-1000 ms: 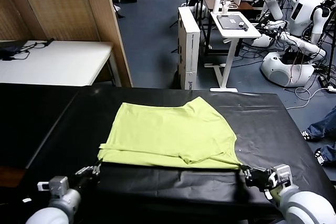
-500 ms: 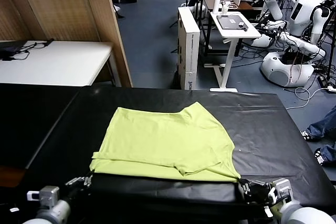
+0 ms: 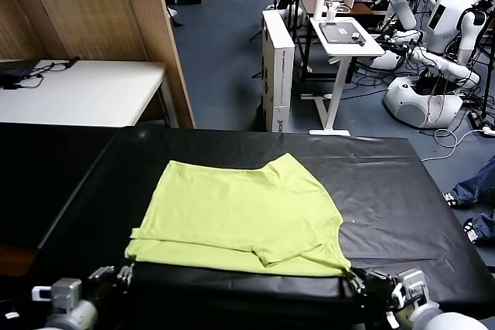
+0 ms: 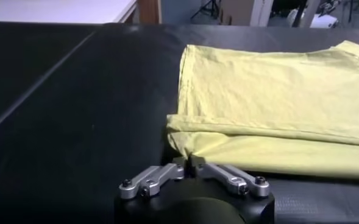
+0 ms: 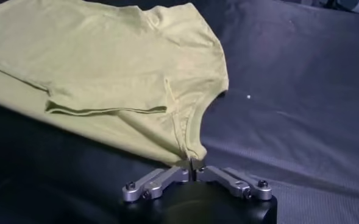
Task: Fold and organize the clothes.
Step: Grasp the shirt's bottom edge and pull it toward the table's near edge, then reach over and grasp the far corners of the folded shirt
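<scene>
While both tools release the T-shirt [image 3: 240,210], it lies on the black table covering [image 3: 387,191]

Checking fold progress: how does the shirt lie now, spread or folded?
Partly folded: the T-shirt lies doubled on the black table, a sleeve tucked over it, near corners being released by left end effector and right end effector.

The yellow-green T-shirt [image 3: 240,214] lies folded and mostly flat on the black table. Its near corners, at 5 and 7 o'clock, are being released.
</scene>
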